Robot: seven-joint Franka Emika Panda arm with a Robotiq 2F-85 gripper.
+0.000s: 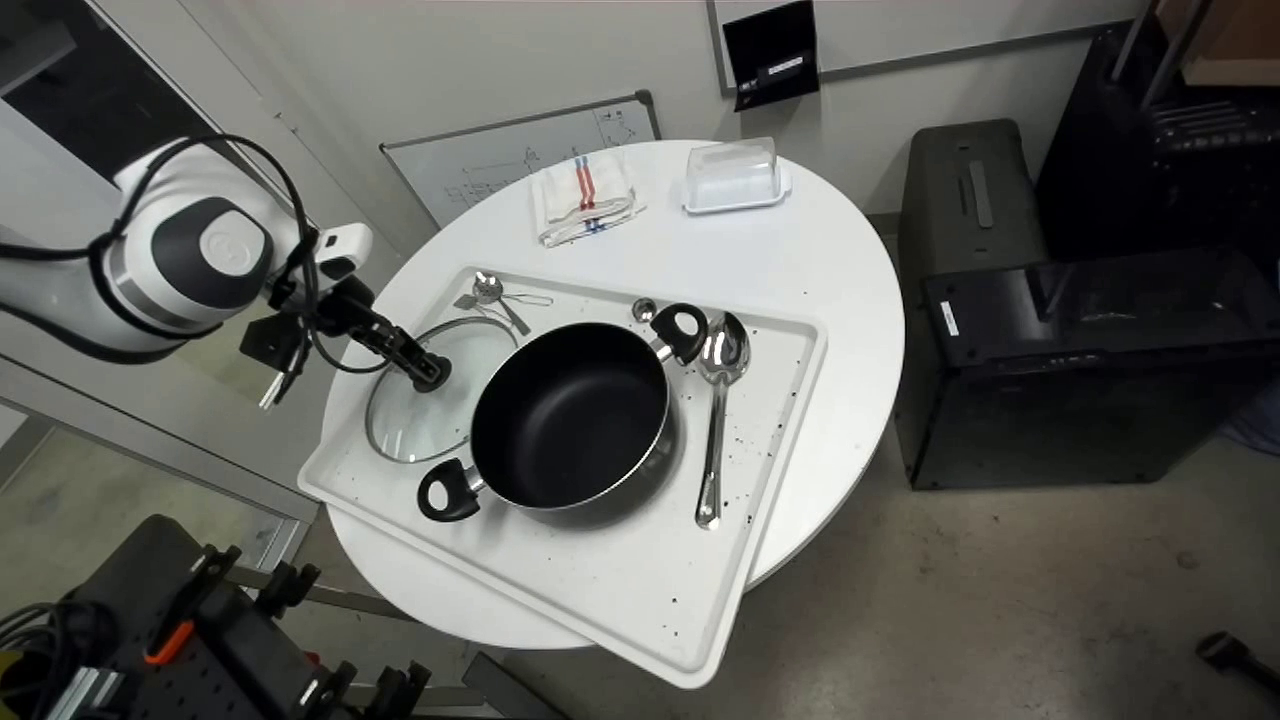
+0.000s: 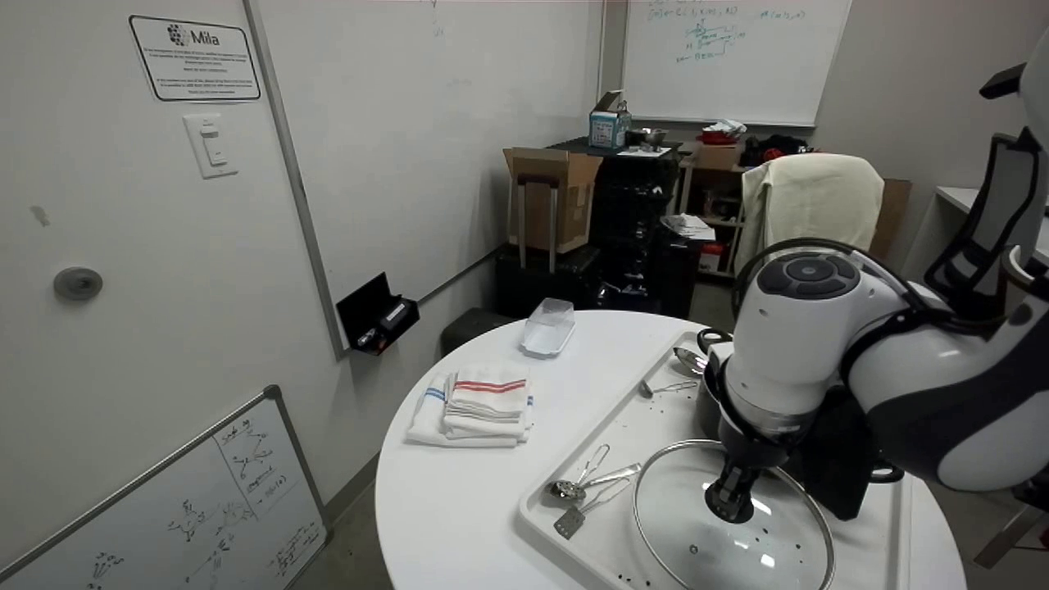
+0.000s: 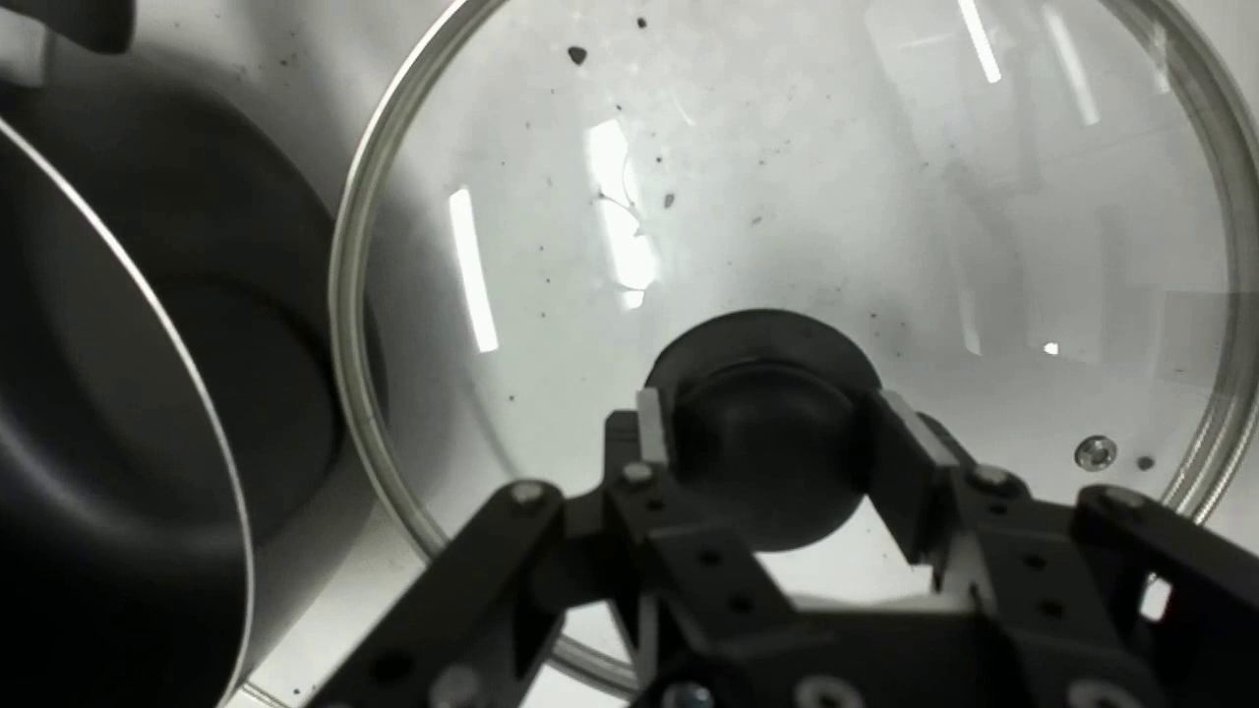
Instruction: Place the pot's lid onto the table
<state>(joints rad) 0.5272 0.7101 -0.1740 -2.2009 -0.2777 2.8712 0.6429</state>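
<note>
The gripper (image 3: 775, 423) pinches the black knob (image 3: 767, 482) of the glass lid (image 1: 460, 402), over the tray (image 1: 620, 600) on the desk (image 1: 840, 270), just beside the pot (image 1: 572, 420); whether lid touches tray cannot be told. In an exterior view, a wall sign (image 2: 195, 59) reads "Mila"; its small print and the whiteboard (image 2: 188, 492) handwriting are illegible.

In an exterior view, we look steeply down on the whole table (image 1: 862, 330). In an exterior view, we face across it at a shallower angle, toward a far whiteboard (image 2: 737, 65). In the wrist view, we look down, very close, onto the glass lid (image 3: 787, 226), which all three share.
</note>
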